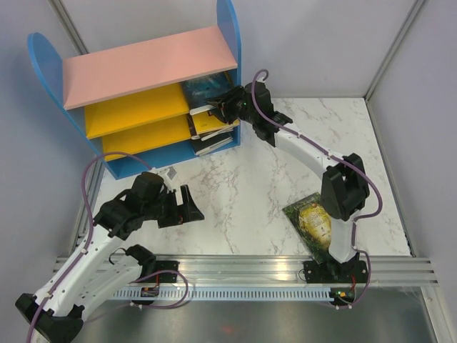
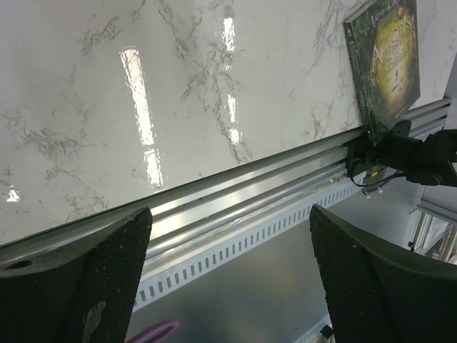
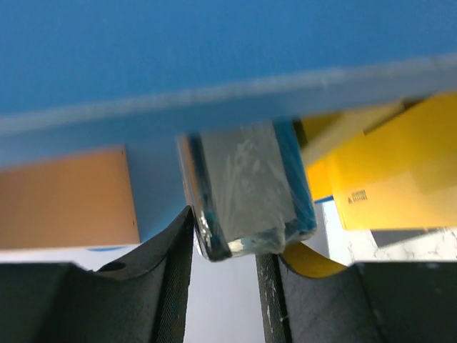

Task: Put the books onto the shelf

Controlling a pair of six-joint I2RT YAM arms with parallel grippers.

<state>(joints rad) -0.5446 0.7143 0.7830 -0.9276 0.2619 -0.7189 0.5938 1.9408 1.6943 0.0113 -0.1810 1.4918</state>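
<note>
Pale grey walls (image 1: 321, 43) close in a white marble table (image 1: 250, 179) on three sides, and a ribbed metal rail (image 1: 250, 268) runs along its near edge. The shelf (image 1: 143, 68) fills the table's far left corner, with rounded blue sides, a pink top board, two yellow boards and a blue base. Several books (image 1: 211, 127) lie at the right end of the yellow boards. A green and gold book (image 1: 313, 218) lies flat close to the table's near right corner, just beside the right arm's base. The right gripper (image 1: 218, 107) is at the shelf's right end, its fingers on either side of the near end of a plastic-wrapped book (image 3: 246, 193); I cannot tell whether they clamp it. The left gripper (image 1: 187, 207) hangs over the table's near left part, fingers wide apart and holding nothing.
</note>
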